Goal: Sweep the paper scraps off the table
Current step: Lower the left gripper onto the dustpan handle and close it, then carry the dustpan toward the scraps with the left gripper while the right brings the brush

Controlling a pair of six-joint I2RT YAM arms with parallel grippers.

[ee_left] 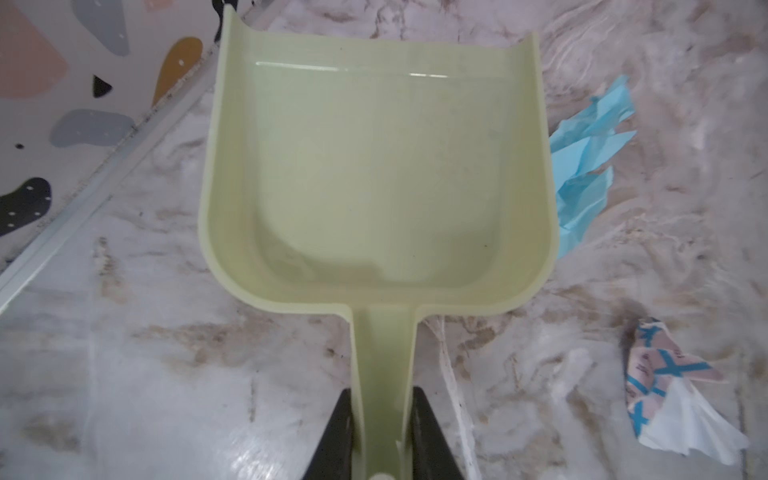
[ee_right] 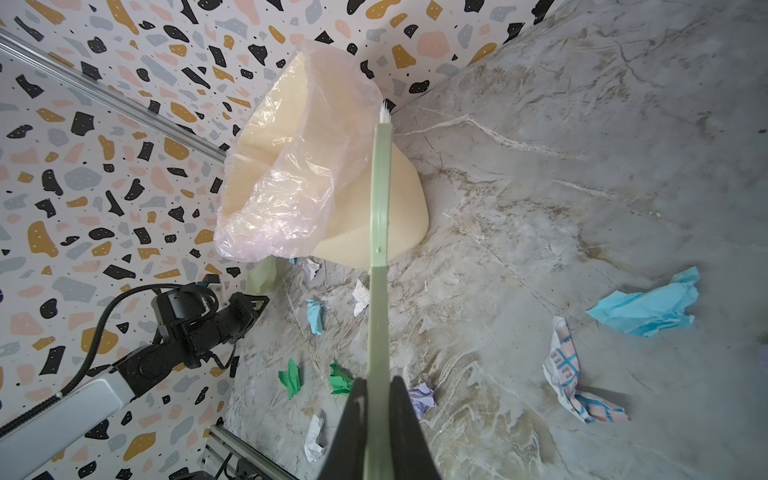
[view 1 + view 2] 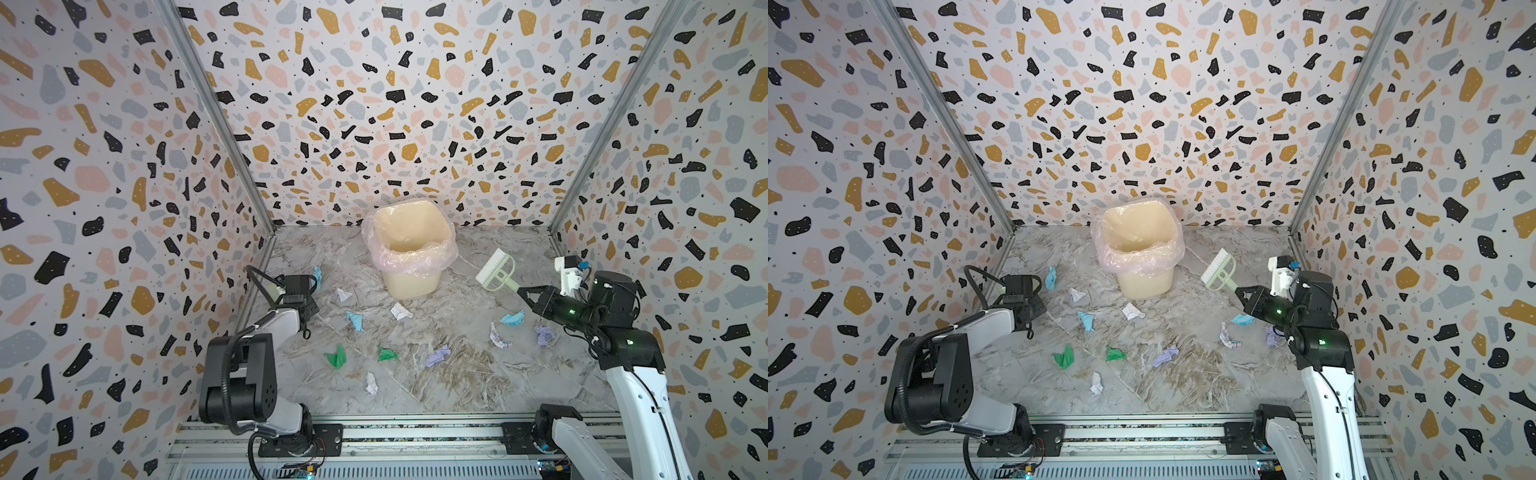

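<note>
Several crumpled paper scraps lie across the marble table [image 3: 457,386]: white [image 3: 400,311], light blue [image 3: 356,321], green [image 3: 336,356] and lilac [image 3: 437,356]. My left gripper [image 1: 383,392] is shut on the handle of a pale green dustpan [image 1: 374,166], which lies flat at the table's left side with a light blue scrap [image 1: 586,166] against its side wall. The pan holds nothing. My right gripper [image 3: 521,291] [image 2: 378,382] is shut on the handle of a pale green brush [image 3: 496,270], held in the air right of the bin with its white bristles pointing up and left.
A cream bin [image 3: 409,249] with a pinkish plastic liner stands at the back middle of the table. Speckled walls close in three sides, and a metal rail [image 3: 395,432] runs along the front. A printed white scrap [image 3: 496,336] and a lilac one [image 3: 545,335] lie under the right arm.
</note>
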